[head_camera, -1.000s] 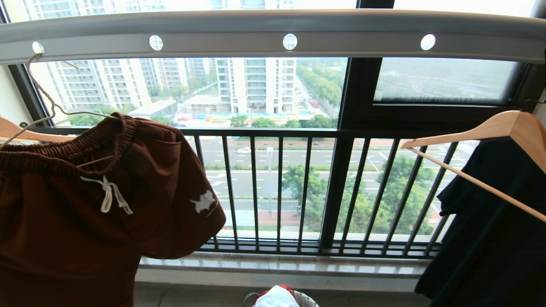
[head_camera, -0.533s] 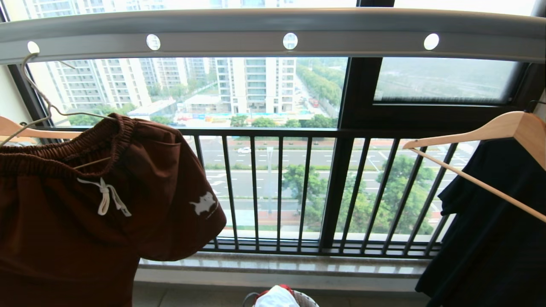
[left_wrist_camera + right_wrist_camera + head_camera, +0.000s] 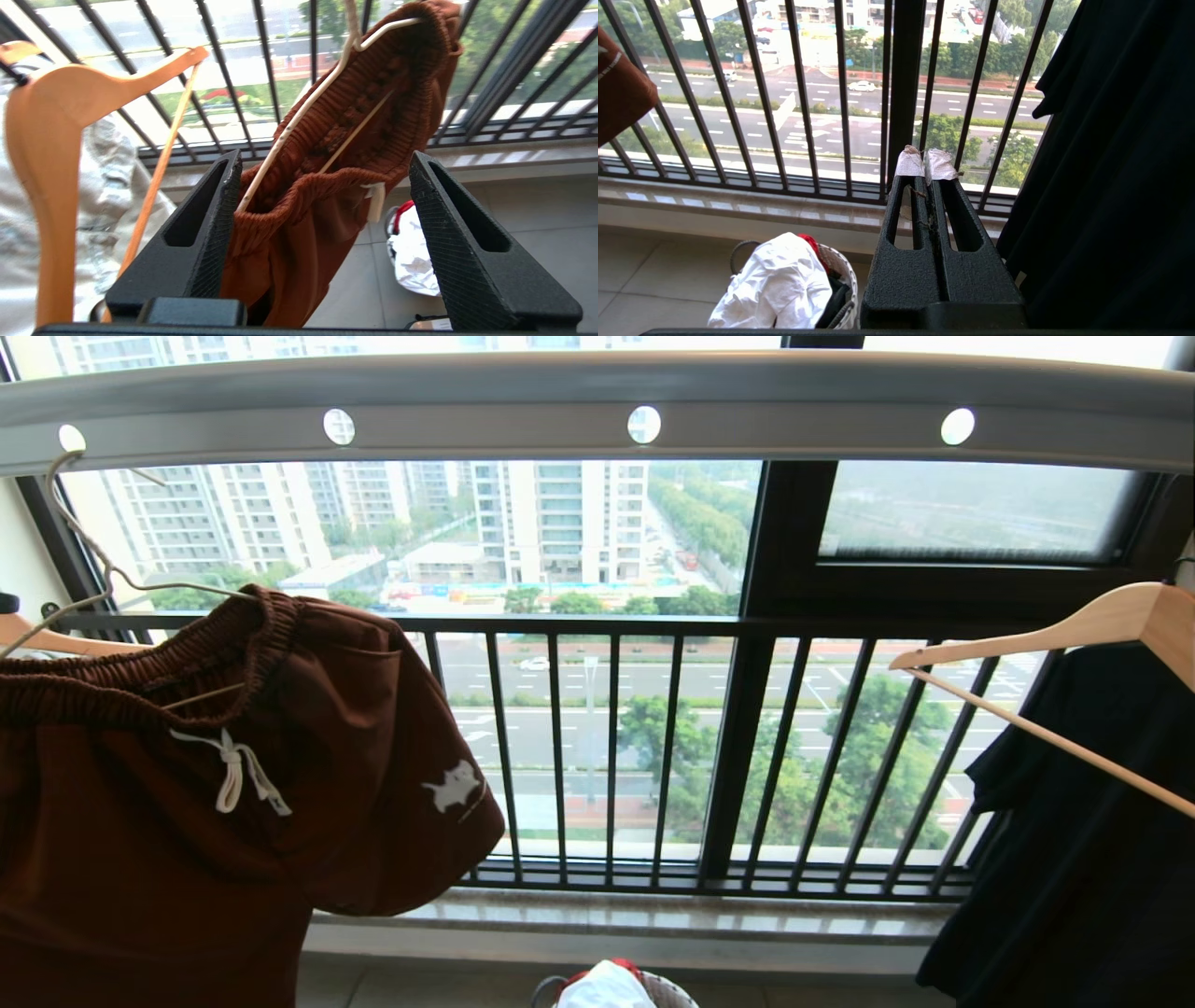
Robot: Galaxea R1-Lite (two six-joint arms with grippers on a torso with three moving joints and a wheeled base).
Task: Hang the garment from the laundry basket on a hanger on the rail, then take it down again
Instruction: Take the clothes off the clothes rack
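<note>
Your left hand [image 3: 322,186] has its jaws spread wide, one on each side of the shorts [image 3: 336,154], and as far as the left wrist view shows, neither pad touches the cloth. The shorts hang at the left of the head view, their gathered waistband threaded on the wire hanger [image 3: 103,569], whose hook sits in the leftmost hole of the rail [image 3: 597,406] at the upper left of the frame.

Watch these risks:
- The waistband looks bunched toward one arm of the hanger, so the load sits lopsided. A nudge from either jaw could tip the hanger and slide the shorts off.
- The hook is thin and long. Pulling on the cloth alone, rather than lifting the hanger, could jam the hook in the hole or bend it.
- A wooden hanger [image 3: 46,154] carrying a pale garment [image 3: 107,186] hangs just beside the shorts, at the left of the left wrist view. Closing too far to that side could catch it instead.

Your right hand [image 3: 924,163] is pressed together on nothing, pointing toward the window railing beside a dark garment [image 3: 1111,163].

The laundry basket [image 3: 840,270] stands on the floor at the lower left of the right wrist view. A white cloth [image 3: 780,284] is heaped over its top, with something red and something dark showing beneath; what else it holds you cannot tell.
</note>
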